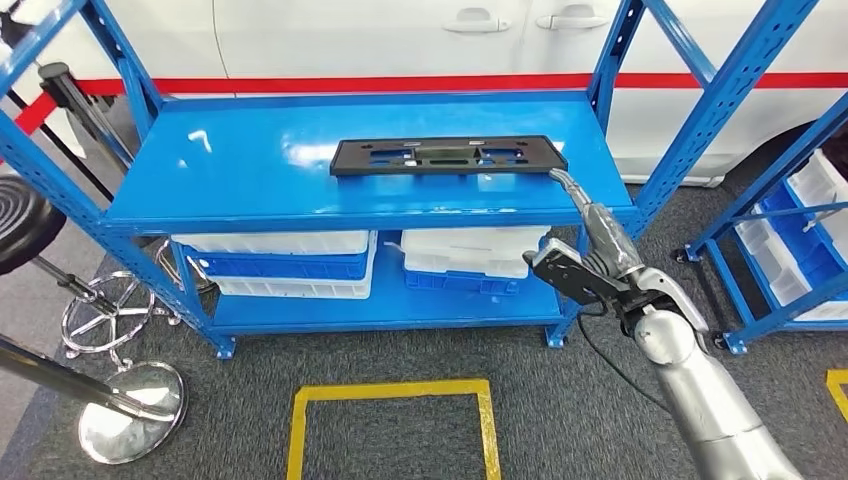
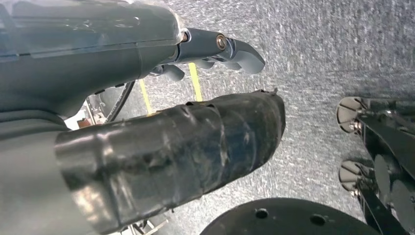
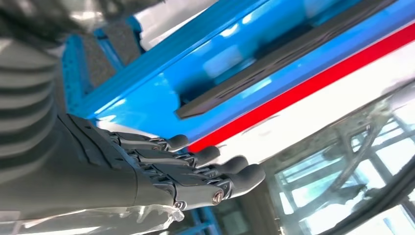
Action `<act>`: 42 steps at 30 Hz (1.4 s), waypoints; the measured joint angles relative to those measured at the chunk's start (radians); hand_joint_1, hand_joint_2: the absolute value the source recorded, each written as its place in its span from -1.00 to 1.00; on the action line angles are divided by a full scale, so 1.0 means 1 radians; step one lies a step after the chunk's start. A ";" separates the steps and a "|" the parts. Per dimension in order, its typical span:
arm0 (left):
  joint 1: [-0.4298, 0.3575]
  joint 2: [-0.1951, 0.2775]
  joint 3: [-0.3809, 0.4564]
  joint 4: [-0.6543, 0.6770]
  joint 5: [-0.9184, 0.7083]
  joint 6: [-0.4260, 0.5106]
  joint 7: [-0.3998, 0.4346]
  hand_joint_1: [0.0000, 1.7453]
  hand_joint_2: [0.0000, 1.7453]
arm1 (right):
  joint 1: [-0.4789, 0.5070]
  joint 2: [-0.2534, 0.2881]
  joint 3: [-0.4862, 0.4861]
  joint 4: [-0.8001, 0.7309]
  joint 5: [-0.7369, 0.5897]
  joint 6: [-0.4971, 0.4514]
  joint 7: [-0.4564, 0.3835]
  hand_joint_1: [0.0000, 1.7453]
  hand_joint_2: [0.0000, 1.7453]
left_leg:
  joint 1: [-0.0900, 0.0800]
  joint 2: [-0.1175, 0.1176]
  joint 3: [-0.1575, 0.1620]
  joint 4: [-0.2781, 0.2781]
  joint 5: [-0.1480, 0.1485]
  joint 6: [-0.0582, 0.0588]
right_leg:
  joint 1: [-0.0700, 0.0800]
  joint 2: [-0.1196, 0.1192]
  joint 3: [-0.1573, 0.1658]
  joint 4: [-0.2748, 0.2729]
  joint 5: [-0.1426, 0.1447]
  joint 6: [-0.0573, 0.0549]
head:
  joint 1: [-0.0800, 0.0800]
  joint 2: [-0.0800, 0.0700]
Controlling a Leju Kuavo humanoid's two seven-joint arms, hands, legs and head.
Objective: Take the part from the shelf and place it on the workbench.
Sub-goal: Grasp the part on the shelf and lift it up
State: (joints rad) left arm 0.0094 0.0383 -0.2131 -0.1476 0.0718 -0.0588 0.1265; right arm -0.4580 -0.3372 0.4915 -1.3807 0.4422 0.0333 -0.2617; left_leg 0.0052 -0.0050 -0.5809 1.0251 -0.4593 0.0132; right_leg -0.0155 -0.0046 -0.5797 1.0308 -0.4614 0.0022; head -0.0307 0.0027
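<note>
Part: a flat black plate (image 1: 448, 156) lying lengthwise on the blue top shelf (image 1: 250, 170), towards its right half and a little back from the front edge; nothing holds it.
Right hand: my right hand (image 1: 590, 235) is raised in front of the shelf's right end, fingers (image 3: 205, 169) stretched out side by side with nothing in them; one fingertip points at the plate's right end, and I cannot tell whether it touches.
Left hand: my left hand (image 2: 215, 49) hangs low over the grey carpet, fingers loosely bent and empty.
Risk, pushing: the plate looks thin and lies flat, so I judge that outstretched fingers may shove it along the glossy shelf instead of getting under its edge.
Risk, tilting: gripped at one end only, such a long piece would probably droop or twist out of my fingers.
Risk, bumping: the blue post (image 1: 668, 170) stands just beside my hand, and lifting out could knock the plate against it.
Hidden: the workbench.
Hard to make out: the plate's underside, its thickness, and the blurred far end in the right wrist view.
</note>
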 joint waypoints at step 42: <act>0.003 -0.014 -0.020 0.001 0.006 -0.012 -0.017 -1.00 -1.00 | -0.047 0.053 0.106 0.072 0.078 -0.036 0.010 -1.00 1.00 | 0.006 0.000 0.017 -0.015 0.003 0.027 | -0.002 0.003 -0.084 0.160 -0.035 0.021 | 0.001 0.000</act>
State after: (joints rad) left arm 0.0127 0.0241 -0.2331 -0.1469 0.0778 -0.0710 0.1093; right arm -0.5054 -0.2846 0.5978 -1.3082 0.5199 -0.0027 -0.2518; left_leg 0.0112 -0.0053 -0.5644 1.0099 -0.4559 0.0400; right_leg -0.0177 -0.0020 -0.6637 1.1906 -0.4960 0.0229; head -0.0294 0.0027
